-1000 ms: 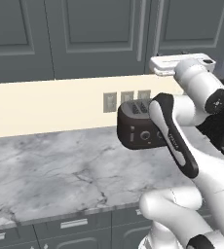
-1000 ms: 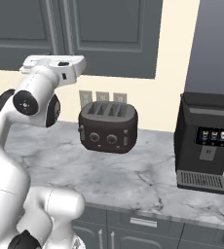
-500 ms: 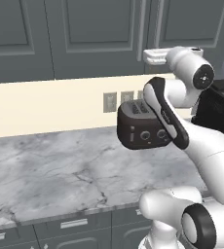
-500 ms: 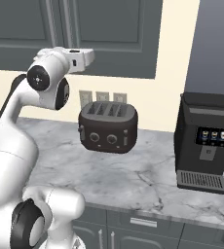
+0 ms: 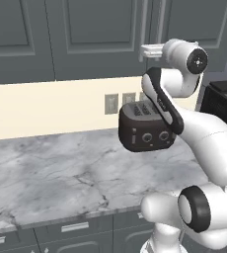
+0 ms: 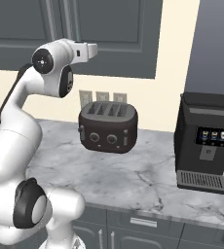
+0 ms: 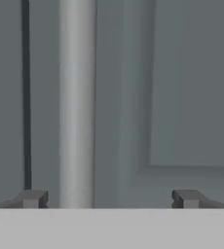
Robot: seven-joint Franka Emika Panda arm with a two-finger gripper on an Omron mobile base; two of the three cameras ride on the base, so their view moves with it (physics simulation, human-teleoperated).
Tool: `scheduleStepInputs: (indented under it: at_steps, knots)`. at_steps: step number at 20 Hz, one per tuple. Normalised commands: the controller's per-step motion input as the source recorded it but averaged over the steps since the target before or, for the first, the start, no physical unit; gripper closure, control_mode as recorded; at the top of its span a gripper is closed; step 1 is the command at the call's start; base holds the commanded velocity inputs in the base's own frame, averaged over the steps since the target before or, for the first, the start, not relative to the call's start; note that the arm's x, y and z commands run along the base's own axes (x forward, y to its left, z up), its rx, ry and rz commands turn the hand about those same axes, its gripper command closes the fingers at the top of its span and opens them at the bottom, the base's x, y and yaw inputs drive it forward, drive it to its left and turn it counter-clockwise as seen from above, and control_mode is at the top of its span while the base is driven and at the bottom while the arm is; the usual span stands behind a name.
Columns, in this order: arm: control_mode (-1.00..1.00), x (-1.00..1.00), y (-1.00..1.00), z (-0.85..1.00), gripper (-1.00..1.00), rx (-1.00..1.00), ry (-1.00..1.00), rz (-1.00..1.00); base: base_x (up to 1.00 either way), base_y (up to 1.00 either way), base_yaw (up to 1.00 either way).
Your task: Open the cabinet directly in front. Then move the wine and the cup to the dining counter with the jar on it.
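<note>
Gripper [image 7: 109, 198], jaws spread wide, faces cabinet [image 7: 182, 97] door; silver bar handle [image 7: 76, 102] sits left of centre, so closing may miss it.

Two cameras sit behind the robot and look forward and down over the marble table [image 5: 51, 168] toward the wall. The left one sees the white arm [image 5: 194, 133] rising from its lower right; the right one sees the arm from its lower left. Both share the same stretch of scene — the black toaster [image 6: 107, 127], the wall sockets [image 5: 111, 104] behind it and the grey cabinet [image 6: 114, 34] doors above. The right camera also takes in a black coffee machine [image 6: 204, 141] further along. A third camera, on the hand, faces the cabinet door from very near — its silver bar handle [image 7: 76, 102] runs upright, left of centre between the two spread tips of the tool [image 7: 109, 198].
</note>
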Motion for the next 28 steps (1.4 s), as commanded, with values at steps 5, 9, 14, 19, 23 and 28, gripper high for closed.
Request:
scheduleStepInputs:
  at_steps: [5, 9, 14, 19, 23, 28]
  knots:
    - [-1.0, 0.39, 0.0, -0.11, 1.0, 0.0, 0.0, 0.0, 0.0, 0.0, 0.0]
    - [-1.0, 0.0, 0.0, 0.0, 1.0, 0.0, 0.0, 0.0, 0.0, 0.0, 0.0]
    - [-1.0, -0.38, -0.31, 0.3, 1.0, 0.05, -0.04, 0.0, 0.0, 0.0, 0.0]
    - [-1.0, -0.73, -0.66, 0.56, 1.0, 0.06, 0.0, 0.0, 0.0, 0.0, 0.0]
    - [-1.0, -0.92, -0.9, 0.58, 1.0, 0.08, 0.0, 0.0, 0.0, 0.0, 0.0]
    - [-1.0, -1.0, -1.0, 0.5, 1.0, 0.1, -0.01, 0.0, 0.0, 0.0, 0.0]
